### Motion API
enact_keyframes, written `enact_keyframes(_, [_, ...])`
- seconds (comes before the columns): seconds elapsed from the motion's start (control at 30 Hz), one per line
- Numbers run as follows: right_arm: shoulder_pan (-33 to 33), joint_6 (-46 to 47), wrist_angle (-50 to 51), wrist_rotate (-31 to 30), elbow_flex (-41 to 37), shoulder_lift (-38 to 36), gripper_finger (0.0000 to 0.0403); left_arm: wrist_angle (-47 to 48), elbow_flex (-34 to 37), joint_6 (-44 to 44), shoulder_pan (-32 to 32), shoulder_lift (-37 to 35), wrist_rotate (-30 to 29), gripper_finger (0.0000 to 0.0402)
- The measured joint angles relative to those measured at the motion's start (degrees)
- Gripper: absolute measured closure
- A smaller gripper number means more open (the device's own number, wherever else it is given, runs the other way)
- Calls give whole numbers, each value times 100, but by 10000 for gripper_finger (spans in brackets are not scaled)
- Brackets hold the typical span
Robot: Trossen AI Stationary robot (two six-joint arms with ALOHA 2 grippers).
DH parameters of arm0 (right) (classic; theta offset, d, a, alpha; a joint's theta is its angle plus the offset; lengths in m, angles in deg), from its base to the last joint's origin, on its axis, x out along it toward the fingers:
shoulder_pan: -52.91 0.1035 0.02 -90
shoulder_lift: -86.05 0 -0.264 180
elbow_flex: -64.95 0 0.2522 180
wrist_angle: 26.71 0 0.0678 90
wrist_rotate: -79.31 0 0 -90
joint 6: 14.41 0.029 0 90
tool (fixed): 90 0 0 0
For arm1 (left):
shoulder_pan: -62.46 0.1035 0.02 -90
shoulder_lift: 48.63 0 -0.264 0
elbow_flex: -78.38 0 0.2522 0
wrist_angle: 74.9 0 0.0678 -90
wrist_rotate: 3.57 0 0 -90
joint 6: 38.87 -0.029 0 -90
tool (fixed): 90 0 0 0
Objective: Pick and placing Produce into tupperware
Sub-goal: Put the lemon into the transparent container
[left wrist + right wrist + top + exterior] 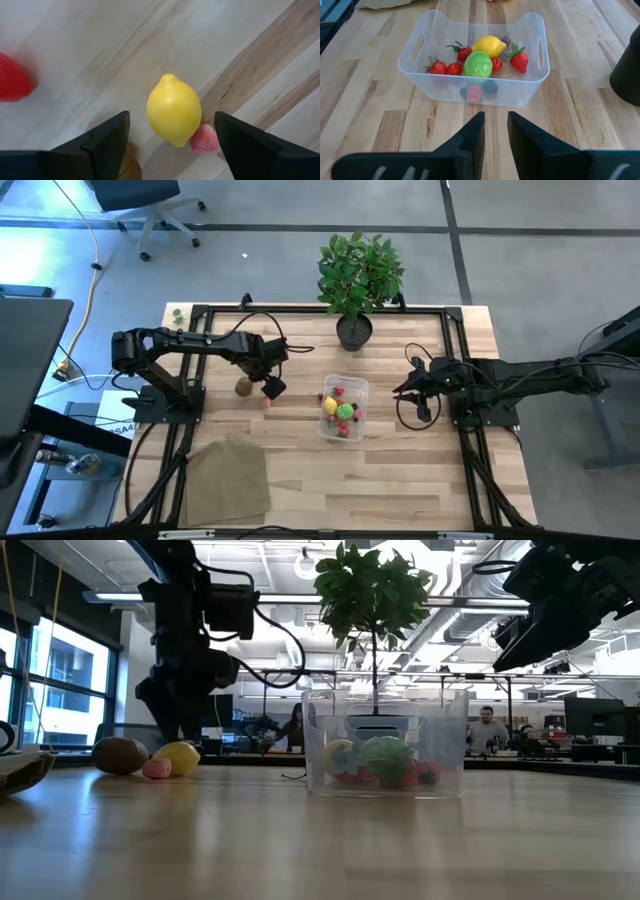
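Left claw (170, 137) poised over a yellow lemon (174, 110), fingers apart.

Lemon lying on the tabletop (420, 480) beside a small pink piece (205, 140) and a brown fruit (243, 387), well left of the tupperware (343, 408), already holding a green cabbage (478, 64), strawberries and another lemon. Best to lower straight, centre the lemon between the fingers, avoid pinching the pink piece touching it, then close gently. Right claw (494, 131) waiting near the tupperware, fingers nearly together with a narrow gap.

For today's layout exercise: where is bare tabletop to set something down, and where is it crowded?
Free: the near strip between cloth and table edge. Crowded: around the left gripper, lemon and tupperware.
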Motion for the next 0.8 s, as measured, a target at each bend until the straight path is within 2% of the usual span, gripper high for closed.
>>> enact_keyframes(0.13, [1,1,0,0,0,0,329,45,0,120,1,0,14,110])
enact_keyframes(0.3, [0,1,0,0,0,2,329,17,0,337,2,0,-42,114])
enact_keyframes(0.8, [-1,-1,0,0,0,0,329,-243,-2,468,-2,684,225,126])
